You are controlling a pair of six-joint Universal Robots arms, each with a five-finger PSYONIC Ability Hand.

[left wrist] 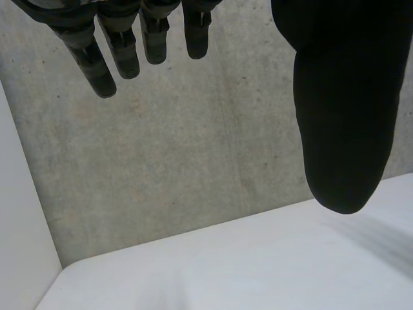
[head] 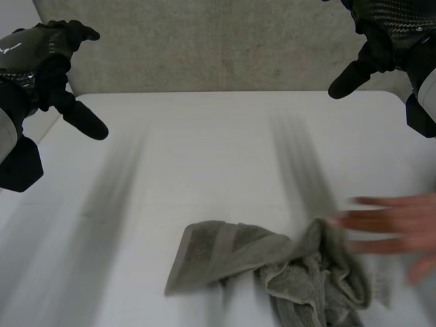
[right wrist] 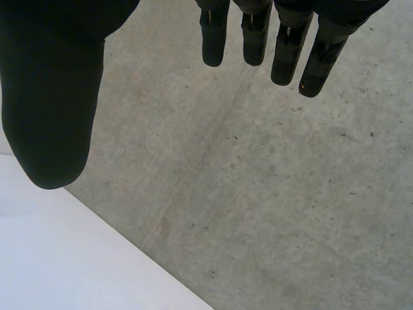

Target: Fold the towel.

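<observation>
Towel (head: 272, 262): grey, crumpled in a heap on the white table (head: 204, 157), near edge, toward the robot's right. One flat corner sticks out to the left.

Person's hand (head: 398, 225) reaches in from the right, fingertips at the towel's right side.

Left hand (head: 51, 58) raised over the far-left corner, fingers straight and spread, holding nothing. Right hand (head: 371, 58) raised at far right, same: fingers straight, apart from thumb, empty.

Concrete wall (head: 218, 48) behind the table.
</observation>
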